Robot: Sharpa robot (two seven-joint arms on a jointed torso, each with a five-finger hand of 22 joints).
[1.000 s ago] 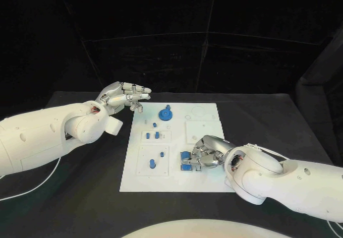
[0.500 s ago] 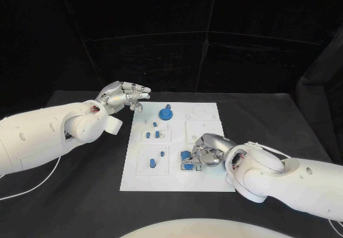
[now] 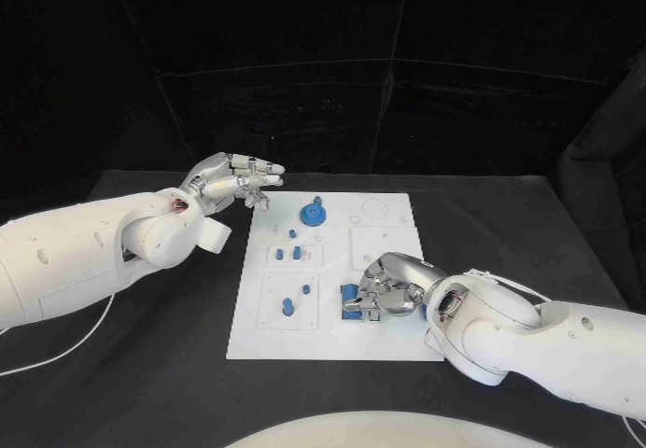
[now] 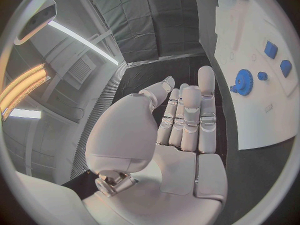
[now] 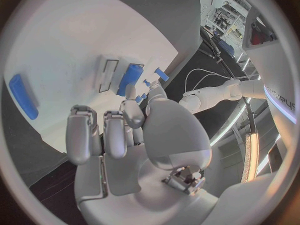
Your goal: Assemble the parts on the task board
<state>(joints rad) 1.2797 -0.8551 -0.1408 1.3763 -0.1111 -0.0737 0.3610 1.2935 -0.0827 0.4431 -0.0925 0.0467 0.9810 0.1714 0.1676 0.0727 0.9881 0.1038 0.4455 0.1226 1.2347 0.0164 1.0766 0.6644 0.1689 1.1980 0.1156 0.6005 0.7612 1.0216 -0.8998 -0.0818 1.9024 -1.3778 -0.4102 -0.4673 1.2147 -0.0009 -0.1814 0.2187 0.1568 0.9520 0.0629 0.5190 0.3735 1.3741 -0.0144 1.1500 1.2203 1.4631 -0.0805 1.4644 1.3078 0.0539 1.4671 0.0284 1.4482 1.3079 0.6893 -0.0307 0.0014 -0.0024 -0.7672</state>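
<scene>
The white task board (image 3: 330, 331) lies mid-table, also seen as the board (image 4: 247, 115) and the board (image 5: 69, 45). A blue gear (image 3: 311, 216) stands near its far edge, the same gear (image 4: 242, 81) in the left wrist view. Small blue parts (image 3: 287, 253) sit in its middle, and another part (image 3: 287, 305) lies nearer me. My left hand (image 3: 240, 182) hovers off the board's far left corner, its fingers (image 4: 190, 115) held straight with nothing in them. My right hand (image 3: 393, 285) hovers over the near right area, thumb (image 5: 130, 95) and a finger held above a blue part (image 3: 354, 301) there.
Black table (image 3: 161, 373) surrounds the board on all sides. A long blue part (image 5: 129, 79) and a blue bar (image 5: 23, 96) lie on the board near my right hand. Two blue pieces (image 4: 270, 49) sit nearer me than the gear.
My right hand has shifted very slightly over the blue parts. The left hand has stayed where it was.
</scene>
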